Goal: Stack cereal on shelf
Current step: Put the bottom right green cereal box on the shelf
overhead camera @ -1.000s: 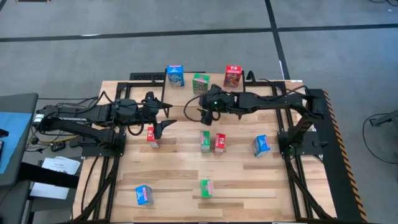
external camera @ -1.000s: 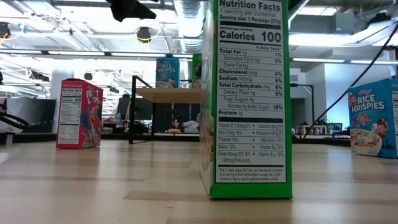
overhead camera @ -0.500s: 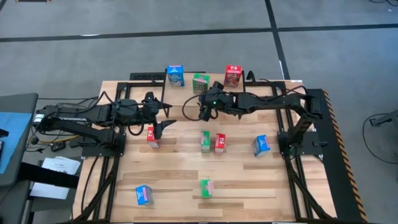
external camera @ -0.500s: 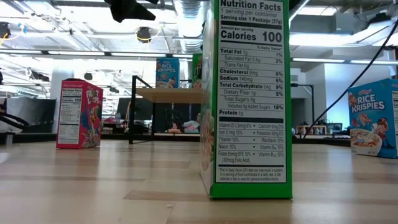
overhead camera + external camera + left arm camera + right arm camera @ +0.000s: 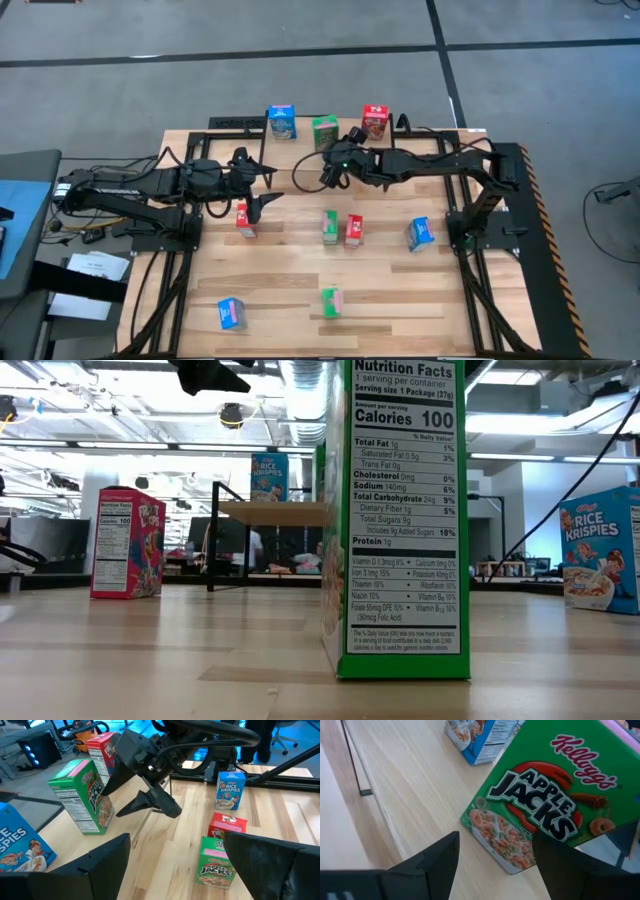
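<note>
Your shelf [image 5: 330,150] carries blue [image 5: 282,122], green [image 5: 324,131] and red [image 5: 374,121] boxes upright; right tool [image 5: 330,178] open beside green, left tool [image 5: 262,187] open.

Your right gripper [image 5: 328,172] sits mid-table at the far side, arm stretched in from the right, fingers spread and empty; your left gripper [image 5: 268,185] hangs left of centre, fingers wide apart, empty.

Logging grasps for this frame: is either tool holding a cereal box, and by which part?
Nothing is held. The right tool stands open, just off the green box on the shelf; the left tool is open too.
</note>
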`<action>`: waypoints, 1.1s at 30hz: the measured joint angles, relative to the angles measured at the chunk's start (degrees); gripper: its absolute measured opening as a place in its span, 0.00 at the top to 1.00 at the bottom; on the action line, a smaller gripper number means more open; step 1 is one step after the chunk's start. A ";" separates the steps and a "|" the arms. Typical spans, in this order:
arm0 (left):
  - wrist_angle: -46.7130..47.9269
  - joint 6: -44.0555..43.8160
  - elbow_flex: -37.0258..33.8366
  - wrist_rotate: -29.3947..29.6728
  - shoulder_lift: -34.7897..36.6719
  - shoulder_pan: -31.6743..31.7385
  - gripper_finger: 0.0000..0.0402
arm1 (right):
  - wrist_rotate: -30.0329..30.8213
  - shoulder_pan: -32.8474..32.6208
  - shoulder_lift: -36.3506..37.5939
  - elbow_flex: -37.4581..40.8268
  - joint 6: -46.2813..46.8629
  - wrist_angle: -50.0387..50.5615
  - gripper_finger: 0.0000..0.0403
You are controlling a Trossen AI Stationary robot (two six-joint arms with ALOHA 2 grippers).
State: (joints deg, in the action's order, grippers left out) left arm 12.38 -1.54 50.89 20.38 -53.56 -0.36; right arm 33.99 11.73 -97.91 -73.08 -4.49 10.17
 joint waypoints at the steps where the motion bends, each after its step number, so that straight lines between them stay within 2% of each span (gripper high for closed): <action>1: 0.00 0.00 0.00 0.00 0.00 0.00 0.23 | 0.16 0.00 0.02 0.00 0.02 0.09 0.31; 14: 0.00 -0.07 0.02 0.00 0.00 0.00 0.23 | -1.17 -3.63 0.04 0.00 1.29 -1.09 0.31; 25: -0.02 -0.17 0.02 0.00 -0.02 0.02 0.23 | -1.39 -3.48 -0.85 -0.02 1.82 -6.40 0.31; 33: -0.04 0.76 0.02 1.57 -0.02 0.02 0.23 | -4.72 -4.36 -2.69 -0.17 7.73 -8.36 0.31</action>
State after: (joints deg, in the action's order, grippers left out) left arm 12.34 -0.78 50.92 21.96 -53.58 -0.34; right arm 29.27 7.37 -100.59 -73.25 3.25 1.81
